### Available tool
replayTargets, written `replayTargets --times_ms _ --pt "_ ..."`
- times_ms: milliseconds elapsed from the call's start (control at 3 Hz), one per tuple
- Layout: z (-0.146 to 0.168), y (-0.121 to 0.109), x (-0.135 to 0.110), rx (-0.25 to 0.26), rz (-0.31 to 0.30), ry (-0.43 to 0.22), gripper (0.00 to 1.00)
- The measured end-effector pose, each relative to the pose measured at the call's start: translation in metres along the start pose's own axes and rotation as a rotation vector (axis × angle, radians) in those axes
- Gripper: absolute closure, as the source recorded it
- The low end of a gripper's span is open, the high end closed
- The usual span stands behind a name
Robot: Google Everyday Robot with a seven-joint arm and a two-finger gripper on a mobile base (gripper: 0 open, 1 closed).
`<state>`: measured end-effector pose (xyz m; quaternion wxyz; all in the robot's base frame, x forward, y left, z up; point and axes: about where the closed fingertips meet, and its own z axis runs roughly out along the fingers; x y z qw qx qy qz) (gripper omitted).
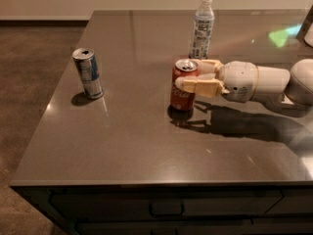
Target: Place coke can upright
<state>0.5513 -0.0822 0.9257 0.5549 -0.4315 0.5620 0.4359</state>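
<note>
The red coke can (pixel 182 96) stands upright on the dark grey table (pixel 127 141), right of its middle. My gripper (pixel 190 73) reaches in from the right at the height of the can's upper half. Its cream fingers (pixel 201 86) sit on either side of the can, the near one across its front and the far one behind its silver top. The gripper is opening around the can, and the can's base rests on the tabletop.
A slim blue-and-silver can (pixel 88 73) stands upright at the left of the table. A clear plastic bottle with a white cap (pixel 202 27) stands behind the coke can. The table's front and left edges drop to a brown floor (pixel 29 77).
</note>
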Motion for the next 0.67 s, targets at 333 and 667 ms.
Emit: replayTargets --times_ms 333,667 --pt "0.0011 0.0024 0.0013 -0.010 -0.043 0.040 0.00" --pt "0.0013 0.0027 0.0017 -0.012 -0.050 0.047 0.00"
